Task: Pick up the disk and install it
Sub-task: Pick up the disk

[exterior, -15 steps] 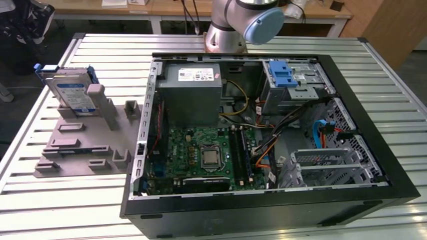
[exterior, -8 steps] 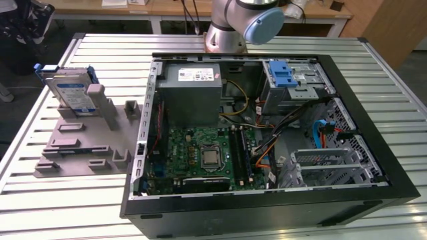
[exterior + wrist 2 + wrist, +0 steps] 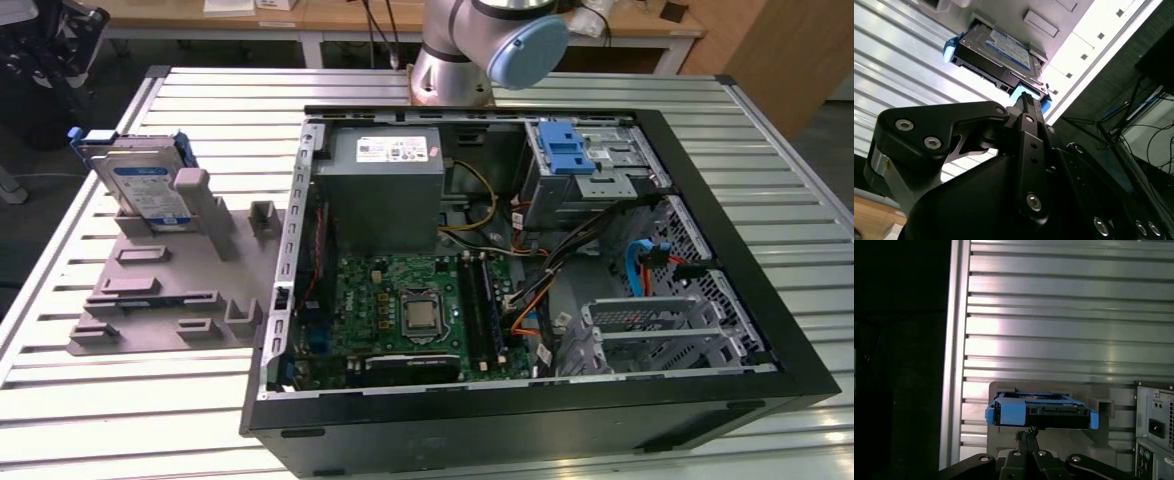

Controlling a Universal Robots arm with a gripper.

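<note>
The disk [image 3: 140,182] stands upright in a slot of the grey holder [image 3: 160,290] on the exterior view's left, a silver drive with a white-and-blue label in a blue carrier. Both wrist views look at it along the gripper: the disk [image 3: 999,47] [image 3: 1041,412] sits in the holder, edge on. My gripper [image 3: 1026,100] [image 3: 1026,432] is some way off from the disk and not touching it. Its black fingers meet in a narrow tip with nothing between them. The arm's lower joint [image 3: 474,45] stands at the back of the table.
An open computer case [image 3: 747,300] lies on the slatted metal table [image 3: 200,100], right of the holder. Inside are a grey power supply box [image 3: 387,185], the motherboard [image 3: 414,310], cables, and a metal drive cage with a blue latch [image 3: 574,155] at the back right.
</note>
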